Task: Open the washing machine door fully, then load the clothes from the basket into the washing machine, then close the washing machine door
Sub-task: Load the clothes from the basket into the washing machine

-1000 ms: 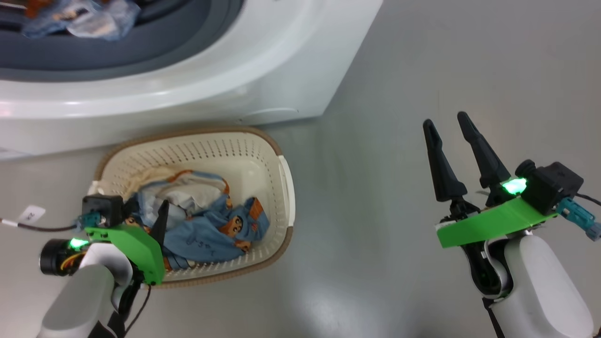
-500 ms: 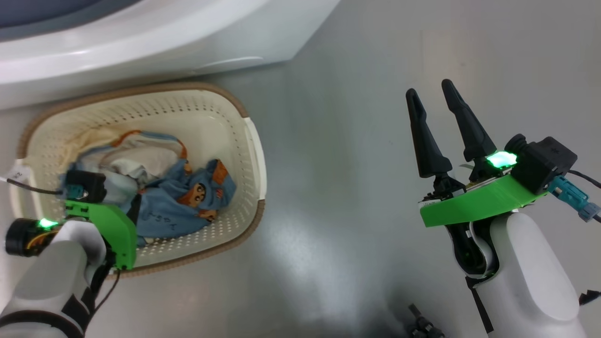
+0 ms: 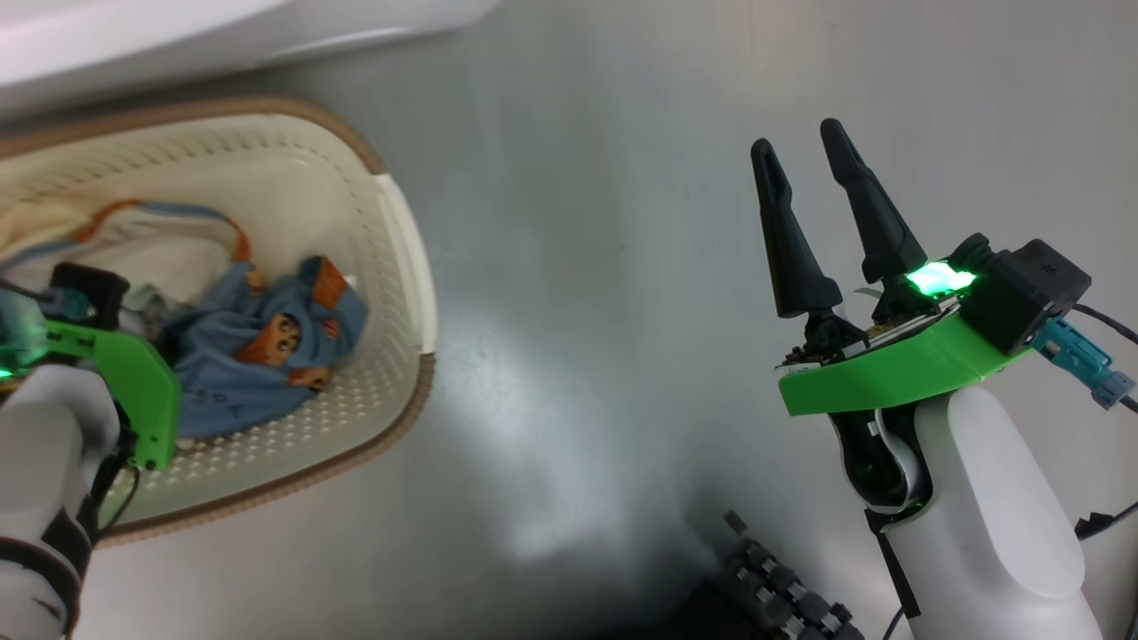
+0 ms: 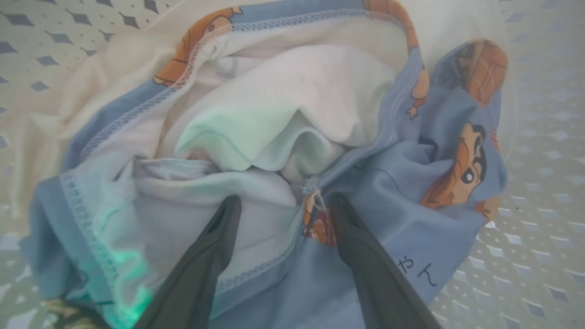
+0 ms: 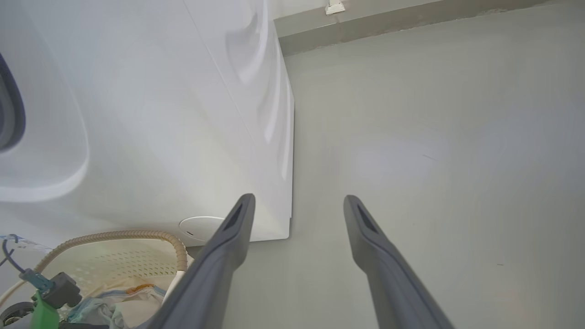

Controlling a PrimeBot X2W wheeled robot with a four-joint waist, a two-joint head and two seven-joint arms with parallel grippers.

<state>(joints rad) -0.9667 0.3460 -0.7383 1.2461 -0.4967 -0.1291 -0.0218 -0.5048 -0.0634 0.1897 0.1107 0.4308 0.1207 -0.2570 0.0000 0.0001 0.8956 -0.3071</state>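
Left pincer [image 4: 284, 200] lowered into clothes [image 4: 402, 192], crumpled blue, cartoon-printed, white inside

Your head view looks steeply down on the basket [image 3: 293, 178], the left wrist view sits close over the clothes [image 4: 388, 192] inside, and the right wrist view catches its rim.

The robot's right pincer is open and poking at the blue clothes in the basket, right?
Not quite: it is the left pincer, open, poking at the blue clothes in the basket, as the left wrist view shows. The right pincer is open above the floor.
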